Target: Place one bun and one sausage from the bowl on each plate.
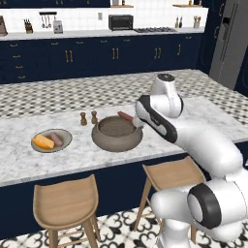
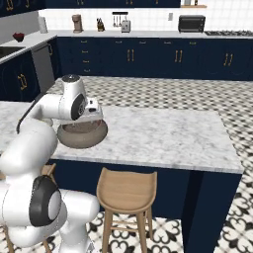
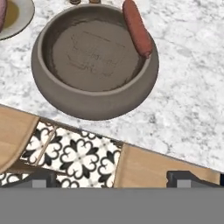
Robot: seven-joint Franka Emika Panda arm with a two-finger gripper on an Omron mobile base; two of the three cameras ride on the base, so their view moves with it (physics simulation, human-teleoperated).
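The dark stone bowl (image 3: 89,103) sits near the counter's front edge, and its inside looks bare. One reddish sausage (image 3: 136,27) lies across its far right rim, also seen from the left base as the sausage (image 1: 125,116). My gripper (image 3: 113,178) hangs above the bowl's near side, open, with nothing between its fingertips (image 3: 43,177). To the bowl's left, the grey-tan plate (image 1: 66,144) holds a bun (image 1: 42,142) and a sausage (image 1: 57,139). The pale blue plate is out of view. In the right base view the arm covers part of the bowl (image 2: 84,139).
Two small brown shakers (image 1: 83,118) (image 1: 94,117) stand just behind the bowl. Wooden stools (image 1: 65,201) (image 1: 172,173) stand below the counter's front edge. The marble counter (image 2: 163,133) stretches bare to the right of the bowl.
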